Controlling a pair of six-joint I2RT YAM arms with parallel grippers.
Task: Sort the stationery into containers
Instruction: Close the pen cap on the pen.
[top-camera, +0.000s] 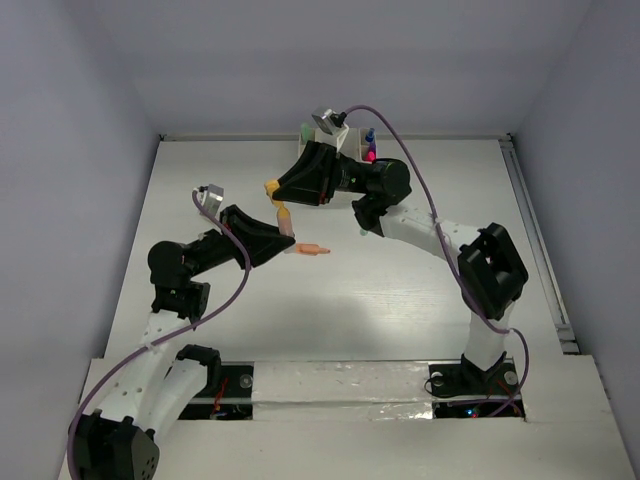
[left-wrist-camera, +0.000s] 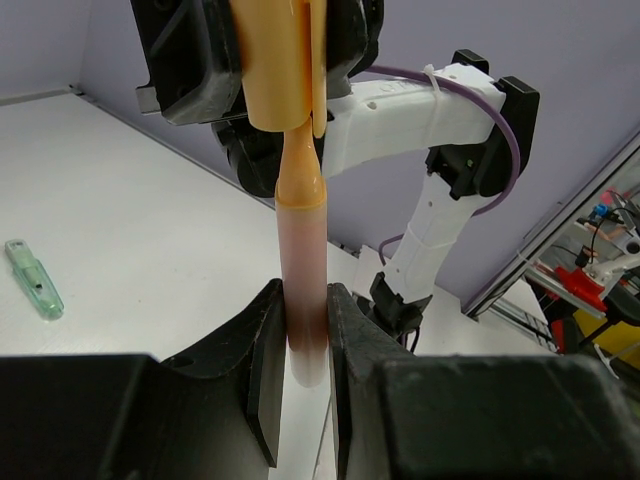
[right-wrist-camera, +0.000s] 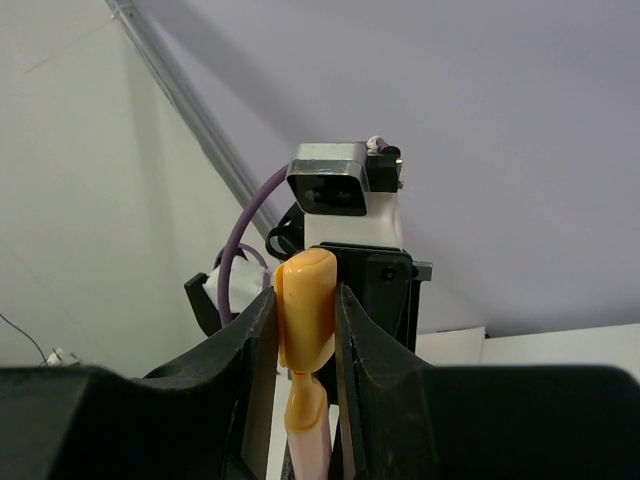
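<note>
Orange-capped peach plastic marker (left-wrist-camera: 303, 250) is held off the table between both arms. The left gripper (left-wrist-camera: 305, 340) reaches forward, clamped on the pale barrel, and the right gripper (right-wrist-camera: 305, 320) bends back, clamped on the orange cap. White plastic desk organizer (top-camera: 340, 138) stands at the table's far edge, partly hidden by the right wrist, with green, blue and pink items upright inside; which compartments cannot be told.

white table (top-camera: 400, 300) with a grey rail (top-camera: 538, 240) along its right edge.
</note>
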